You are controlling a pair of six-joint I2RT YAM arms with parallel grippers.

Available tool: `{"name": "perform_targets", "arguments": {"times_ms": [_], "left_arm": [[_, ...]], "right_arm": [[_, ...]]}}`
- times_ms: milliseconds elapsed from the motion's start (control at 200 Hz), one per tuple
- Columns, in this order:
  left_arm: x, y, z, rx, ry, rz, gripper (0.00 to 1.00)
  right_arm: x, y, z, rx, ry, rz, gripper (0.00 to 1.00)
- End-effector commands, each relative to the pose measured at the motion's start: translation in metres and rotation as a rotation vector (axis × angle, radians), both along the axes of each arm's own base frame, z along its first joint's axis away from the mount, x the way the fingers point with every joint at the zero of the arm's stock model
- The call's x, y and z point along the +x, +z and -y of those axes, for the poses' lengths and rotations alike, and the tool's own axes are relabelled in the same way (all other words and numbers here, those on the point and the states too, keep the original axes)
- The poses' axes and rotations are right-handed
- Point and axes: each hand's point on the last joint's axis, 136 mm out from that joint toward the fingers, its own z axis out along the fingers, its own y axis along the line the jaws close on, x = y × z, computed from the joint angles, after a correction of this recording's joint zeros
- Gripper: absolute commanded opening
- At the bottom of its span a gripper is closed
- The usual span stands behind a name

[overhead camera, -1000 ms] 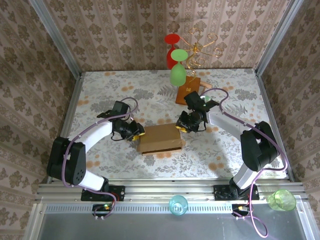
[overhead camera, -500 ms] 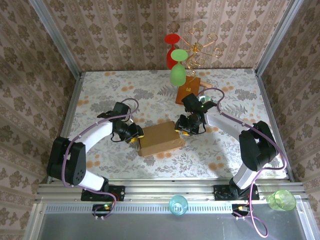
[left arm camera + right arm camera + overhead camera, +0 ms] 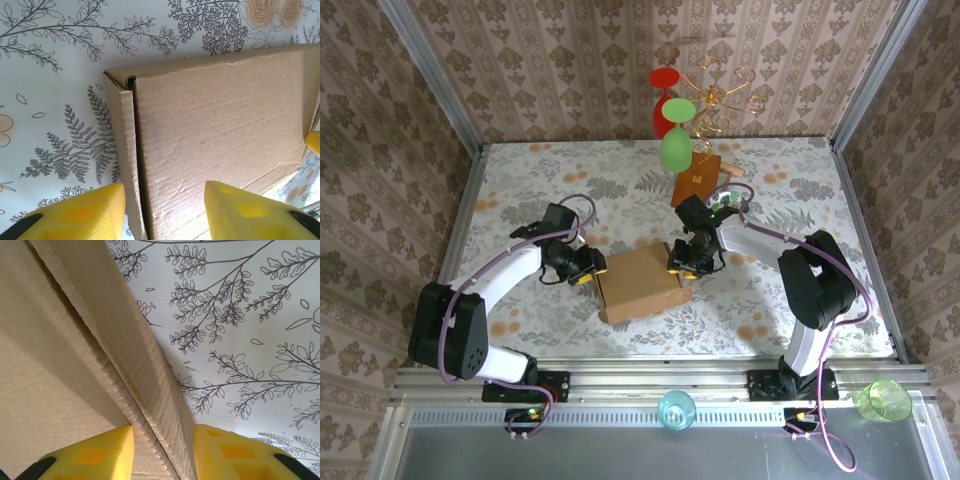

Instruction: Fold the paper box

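Observation:
The paper box (image 3: 638, 283), plain light-brown cardboard, lies closed and flat mid-table, turned slightly askew. My left gripper (image 3: 588, 268) is at its left end. In the left wrist view that gripper (image 3: 165, 210) is open, its yellow fingers (image 3: 80, 212) astride the box's (image 3: 215, 120) left edge, where a side wall meets the top panel. My right gripper (image 3: 682, 262) is at the box's right end. In the right wrist view it (image 3: 163, 452) is partly open astride the box's (image 3: 50, 365) creased side wall, which fills the gap between its fingers (image 3: 235, 455).
A darker orange-brown board (image 3: 697, 178) lies behind the right gripper. Green (image 3: 675, 150) and red (image 3: 663, 95) glasses hang on a gold wire stand (image 3: 725, 95) at the back. A teal cup (image 3: 676, 409) and a green cup (image 3: 883, 400) sit on the front rail.
The box has turned a little counterclockwise, its right end swinging toward the back. My right gripper has moved lower. The left jaws have spread wider.

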Motion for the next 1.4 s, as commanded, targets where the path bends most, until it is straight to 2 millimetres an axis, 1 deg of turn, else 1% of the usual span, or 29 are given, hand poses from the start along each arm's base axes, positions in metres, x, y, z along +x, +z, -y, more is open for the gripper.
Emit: {"name": "perform_targets", "arguments": {"times_ms": [0, 105, 320, 450, 560, 715, 885, 970, 990, 1140, 1325, 1395], "left_arm": [[-0.01, -0.009, -0.002, -0.014, -0.003, -0.023, 0.45], [-0.014, -0.018, 0.001, -0.042, 0.007, -0.045, 0.45], [-0.019, -0.034, -0.002, -0.032, 0.016, -0.068, 0.43], [-0.018, -0.042, 0.002, -0.058, 0.032, -0.076, 0.39], [-0.018, -0.047, 0.004, -0.069, 0.049, -0.084, 0.34], [-0.02, -0.056, 0.004, -0.066, 0.064, -0.106, 0.18], [-0.021, -0.059, 0.002, -0.077, 0.072, -0.124, 0.0], [-0.02, -0.059, 0.001, -0.09, 0.061, -0.126, 0.0], [-0.021, -0.059, -0.001, -0.09, 0.06, -0.13, 0.0], [-0.022, -0.06, -0.01, -0.081, 0.034, -0.138, 0.0], [-0.023, -0.063, -0.02, -0.109, 0.012, -0.139, 0.0], [-0.024, -0.067, -0.025, -0.118, 0.012, -0.147, 0.0]], "right_arm": [[-0.001, -0.006, 0.002, -0.026, 0.019, 0.004, 0.36], [-0.002, -0.008, 0.002, -0.026, 0.021, 0.0, 0.36], [-0.003, -0.011, 0.001, -0.021, 0.028, -0.007, 0.35], [-0.004, -0.012, -0.002, -0.003, 0.033, -0.01, 0.36], [-0.004, -0.014, -0.007, 0.022, 0.04, -0.018, 0.35], [-0.003, -0.015, -0.012, 0.059, 0.052, -0.025, 0.36], [0.003, -0.007, -0.016, 0.147, 0.079, -0.01, 0.44], [0.004, -0.001, -0.013, 0.188, 0.099, -0.004, 0.49], [0.01, 0.003, -0.016, 0.214, 0.107, 0.023, 0.5], [0.016, 0.014, -0.013, 0.308, 0.148, 0.057, 0.57], [0.016, 0.006, -0.003, 0.35, 0.195, 0.068, 0.63], [0.016, 0.009, -0.008, 0.411, 0.214, 0.084, 0.64]]}}
